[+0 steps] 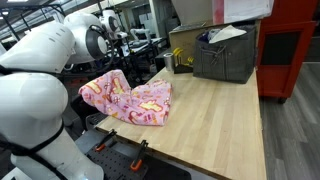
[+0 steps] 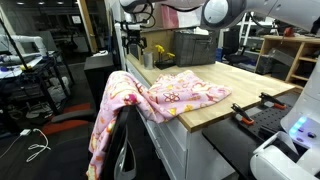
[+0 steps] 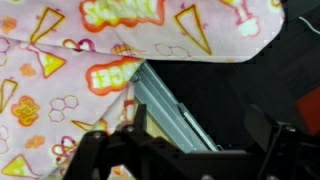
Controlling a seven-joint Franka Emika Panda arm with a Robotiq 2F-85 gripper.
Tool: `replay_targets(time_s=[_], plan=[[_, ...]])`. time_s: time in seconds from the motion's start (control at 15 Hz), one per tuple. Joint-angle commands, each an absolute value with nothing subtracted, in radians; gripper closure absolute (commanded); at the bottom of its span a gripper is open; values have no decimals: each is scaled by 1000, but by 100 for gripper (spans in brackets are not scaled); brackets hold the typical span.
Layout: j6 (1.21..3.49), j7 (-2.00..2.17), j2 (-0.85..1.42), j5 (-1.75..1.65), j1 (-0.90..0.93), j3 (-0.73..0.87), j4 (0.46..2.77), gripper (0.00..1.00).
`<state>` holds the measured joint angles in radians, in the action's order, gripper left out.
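At the near edge of the wooden table (image 1: 215, 125), 2 black clamps (image 1: 118, 146) grip the board. Past them, a pink patterned cloth (image 1: 130, 98) lies bunched along a side edge of the table. In an exterior view the cloth (image 2: 165, 95) spills over that edge and hangs down across a black chair (image 2: 125, 145).

The gripper (image 3: 195, 132) hangs above this same edge. In the wrist view the cloth (image 3: 90, 50) fills the top and one side, with the table's metal rim (image 3: 170, 105) and dark floor under the fingers. The jaws stand wide apart and nothing is between them. In both exterior views the gripper (image 1: 122, 50) (image 2: 135, 42) is small and dark, well above the tabletop.

Toward the far edge stands 1 grey crate (image 1: 225, 58) with white papers (image 1: 226, 35) sticking out of its top. Just beside it is a cardboard box (image 1: 190, 38); its contents cannot be made out.
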<state>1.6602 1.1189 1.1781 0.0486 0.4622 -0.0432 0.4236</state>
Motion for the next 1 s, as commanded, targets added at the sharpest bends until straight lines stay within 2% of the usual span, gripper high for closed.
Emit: replay_targets(time_s=[0.0, 0.2, 0.27, 0.4, 0.47, 0.67, 0.73, 0.8, 0.87, 0.93], plan=[[1556, 1230, 1251, 67, 419, -45, 365, 0], [1562, 1312, 1252, 79, 378, -45, 462, 0], [1510, 1333, 1326, 84, 362, -51, 365, 0], [1481, 1366, 1365, 106, 325, -63, 361, 0], [1517, 1375, 1331, 121, 302, -67, 460, 0], [1458, 1413, 1434, 159, 237, -75, 366, 0], [1492, 1429, 1400, 176, 217, -74, 459, 0], [1450, 1447, 1470, 184, 198, -82, 361, 0], [1452, 1453, 1485, 194, 182, -86, 359, 0], [1497, 1456, 1449, 204, 170, -84, 450, 0]])
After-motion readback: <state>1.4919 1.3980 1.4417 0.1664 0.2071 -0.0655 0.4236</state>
